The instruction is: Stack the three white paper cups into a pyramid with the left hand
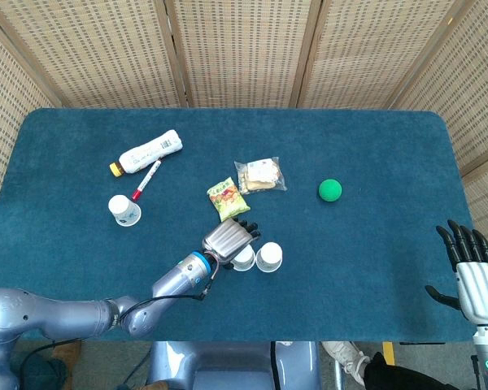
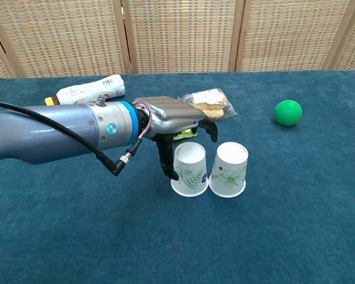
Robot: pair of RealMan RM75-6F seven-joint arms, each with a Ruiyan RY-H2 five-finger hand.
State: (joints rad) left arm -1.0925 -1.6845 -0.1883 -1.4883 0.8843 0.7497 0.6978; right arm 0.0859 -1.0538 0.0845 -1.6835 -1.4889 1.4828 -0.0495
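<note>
Two white paper cups stand upside down side by side, touching, near the table's front middle: a leaf-printed cup (image 2: 190,170) (image 1: 244,257) and a flower-printed cup (image 2: 229,170) (image 1: 269,257). My left hand (image 2: 173,116) (image 1: 228,237) reaches over the leaf-printed cup from the left and is letting go of it, thumb on its left side. The third cup (image 1: 124,210) stands apart at the left; in the chest view my arm hides it. At the table's right front corner my right hand (image 1: 476,280) hovers with its fingers spread, holding nothing.
Behind the cups lie a green-yellow snack bag (image 1: 228,199) and a clear cracker packet (image 1: 259,175) (image 2: 208,102). A green ball (image 1: 330,190) (image 2: 288,112) sits to the right. A white bottle (image 1: 150,151) (image 2: 89,92) and a red-capped marker (image 1: 146,179) lie at the back left.
</note>
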